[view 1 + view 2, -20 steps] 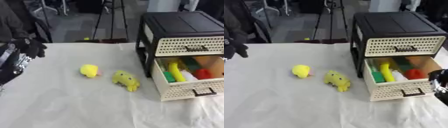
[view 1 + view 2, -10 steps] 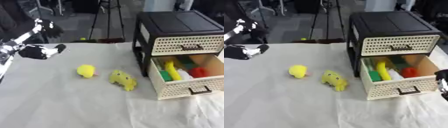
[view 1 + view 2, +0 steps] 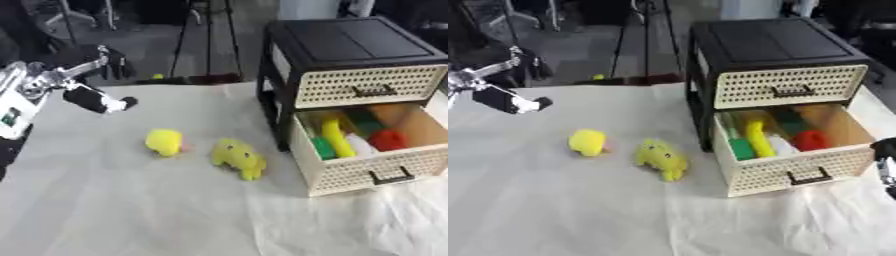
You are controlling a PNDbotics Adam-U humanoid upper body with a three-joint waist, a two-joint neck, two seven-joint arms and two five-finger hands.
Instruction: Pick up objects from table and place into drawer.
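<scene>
Currently on the table (image 3: 114,210): round yellow toy (image 3: 164,142) and yellow plush animal (image 3: 238,158), side by side, just left of the open lower drawer (image 3: 367,172), which already holds yellow, green, red and white items. Left hand (image 3: 83,80) hovers above the cloth up-left of the round toy, fingers spread, holding nothing. Right hand (image 3: 885,165) shows only at the right edge; finger state cannot be told. Risk: a spread-fingered approach may nudge the round toy and roll it away; a full drawer may reject additions. Change: left hand has come in nearer the toys; toys unmoved.
</scene>
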